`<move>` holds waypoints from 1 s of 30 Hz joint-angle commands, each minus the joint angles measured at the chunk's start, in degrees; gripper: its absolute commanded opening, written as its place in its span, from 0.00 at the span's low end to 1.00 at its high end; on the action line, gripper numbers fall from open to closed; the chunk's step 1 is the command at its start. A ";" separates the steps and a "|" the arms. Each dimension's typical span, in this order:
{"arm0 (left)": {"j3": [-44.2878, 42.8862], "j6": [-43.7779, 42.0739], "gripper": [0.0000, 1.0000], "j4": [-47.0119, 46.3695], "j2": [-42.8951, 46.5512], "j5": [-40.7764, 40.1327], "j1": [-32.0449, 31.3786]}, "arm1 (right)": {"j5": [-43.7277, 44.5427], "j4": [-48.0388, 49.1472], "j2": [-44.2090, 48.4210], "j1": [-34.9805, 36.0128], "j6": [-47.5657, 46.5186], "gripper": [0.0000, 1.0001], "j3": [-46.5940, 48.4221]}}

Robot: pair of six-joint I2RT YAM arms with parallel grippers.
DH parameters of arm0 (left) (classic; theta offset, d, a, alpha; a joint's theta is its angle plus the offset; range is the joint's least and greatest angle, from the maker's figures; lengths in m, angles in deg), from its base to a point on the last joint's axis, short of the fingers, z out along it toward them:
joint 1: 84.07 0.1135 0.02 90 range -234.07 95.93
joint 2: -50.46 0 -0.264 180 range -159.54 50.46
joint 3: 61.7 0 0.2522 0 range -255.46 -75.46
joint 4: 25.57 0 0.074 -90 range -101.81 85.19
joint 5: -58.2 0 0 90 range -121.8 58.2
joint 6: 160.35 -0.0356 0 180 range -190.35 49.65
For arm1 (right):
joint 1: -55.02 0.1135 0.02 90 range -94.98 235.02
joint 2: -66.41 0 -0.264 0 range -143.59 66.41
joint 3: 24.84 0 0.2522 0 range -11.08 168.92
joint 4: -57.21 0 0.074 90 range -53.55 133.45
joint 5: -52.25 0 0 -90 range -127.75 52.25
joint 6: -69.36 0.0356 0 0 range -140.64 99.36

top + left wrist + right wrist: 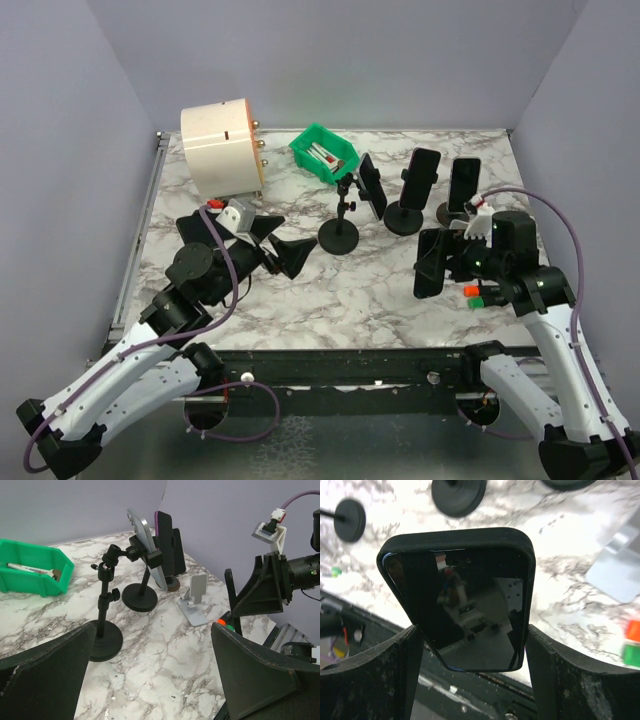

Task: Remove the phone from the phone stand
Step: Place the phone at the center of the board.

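Observation:
My right gripper (440, 262) is shut on a phone (430, 263) in a black case and holds it upright above the marble near the front right. In the right wrist view the phone (465, 605) fills the gap between my fingers (380, 680), dark screen toward the camera. A small silver phone stand (195, 600) sits empty on the table; the right wrist view shows it (617, 565) off to the right of the phone. My left gripper (280, 242) is open at the centre left with nothing between its jaws (150, 645).
Two black pole stands (340, 237) (405, 215) and a third at the back right carry other phones (372, 187) (423, 175) (462, 185). A green bin (323, 152) with markers and a cream cylinder (222, 148) stand at the back. Orange and green caps (472, 295) lie by my right wrist.

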 commanded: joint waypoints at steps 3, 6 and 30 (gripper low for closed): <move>-1.44 -1.17 0.99 0.47 -0.95 -0.91 -0.34 | -4.50 -0.08 -3.66 4.00 -0.32 0.52 -0.45; -1.55 -1.26 0.99 1.68 -0.95 -0.85 -0.27 | 0.41 1.06 -6.27 7.27 2.49 0.52 -0.93; -1.71 -1.47 0.99 2.13 -1.30 -1.46 -0.33 | 38.03 19.21 -22.77 32.00 30.80 0.47 -12.38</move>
